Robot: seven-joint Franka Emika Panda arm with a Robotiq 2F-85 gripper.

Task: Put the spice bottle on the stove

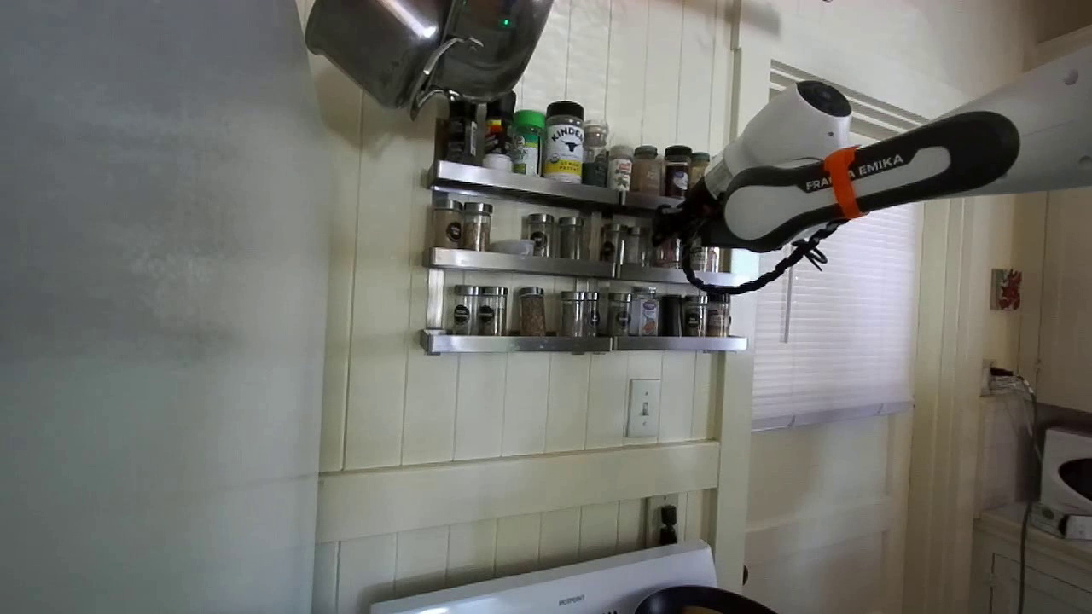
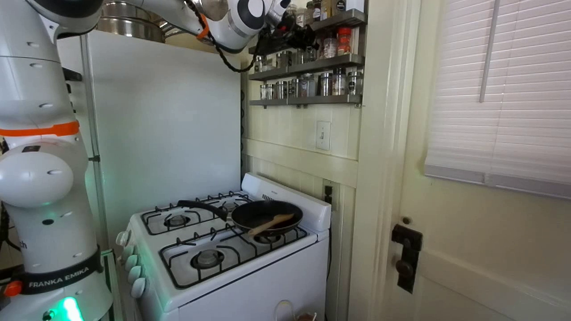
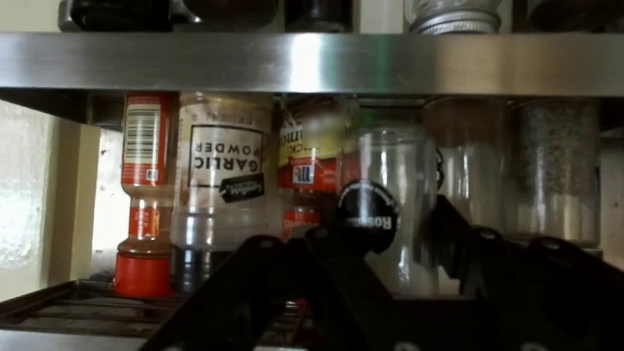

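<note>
In the wrist view, whose picture is upside down, a clear glass spice bottle (image 3: 390, 158) with a round black rosemary label is between my fingers. My gripper (image 3: 405, 243) is shut on it; the dark left finger partly covers the label. The bottle's base shows clear of the shelf rail, so it looks lifted off the middle shelf. My gripper also shows small and dark at that shelf in both exterior views (image 1: 674, 223) (image 2: 308, 38); the bottle cannot be made out there. The white stove (image 2: 250, 285) stands below; an exterior view shows its back panel (image 1: 512, 593).
A garlic powder bottle (image 3: 222, 146), a red-capped bottle (image 3: 144, 273) and more jars stand close beside the held bottle. The metal shelf rail (image 3: 195, 63) runs in front of them, and another shelf is above. A black pan (image 2: 254, 213) with a wooden spoon (image 2: 270, 224) sits on the stove.
</note>
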